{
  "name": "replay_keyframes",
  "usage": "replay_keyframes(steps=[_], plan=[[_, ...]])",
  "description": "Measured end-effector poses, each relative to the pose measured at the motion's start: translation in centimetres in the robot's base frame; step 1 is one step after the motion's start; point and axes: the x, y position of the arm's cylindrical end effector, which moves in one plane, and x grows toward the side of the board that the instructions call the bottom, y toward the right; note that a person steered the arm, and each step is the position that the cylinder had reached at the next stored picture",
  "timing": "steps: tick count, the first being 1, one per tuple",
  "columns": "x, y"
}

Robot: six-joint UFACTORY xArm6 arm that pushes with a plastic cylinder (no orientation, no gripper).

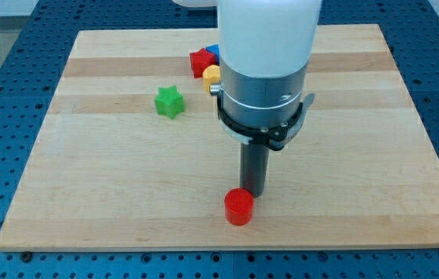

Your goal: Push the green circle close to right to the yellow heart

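Observation:
No green circle shows in the camera view; the arm's wide body [264, 70] hides part of the board's top middle. A yellow block [212, 76] peeks out at the arm's left edge, its shape mostly hidden. My tip [252, 194] is at the end of the dark rod, low in the view's middle. It is just above and right of a red cylinder [239, 208], touching it or nearly so, and far below the yellow block.
A green star [170, 101] lies left of the arm. A red block [201, 60] and a blue block [213, 51] sit by the yellow one near the wooden board's [88, 170] top. The board rests on a blue perforated table.

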Motion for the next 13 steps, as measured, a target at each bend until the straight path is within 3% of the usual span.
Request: replay_keyframes(steps=[3, 5, 7, 12, 13], plan=[[-6.7, 1.9], [-13.8, 2.1], [-16.7, 3.3], [-30.1, 0.7], [-30.5, 2.2]])
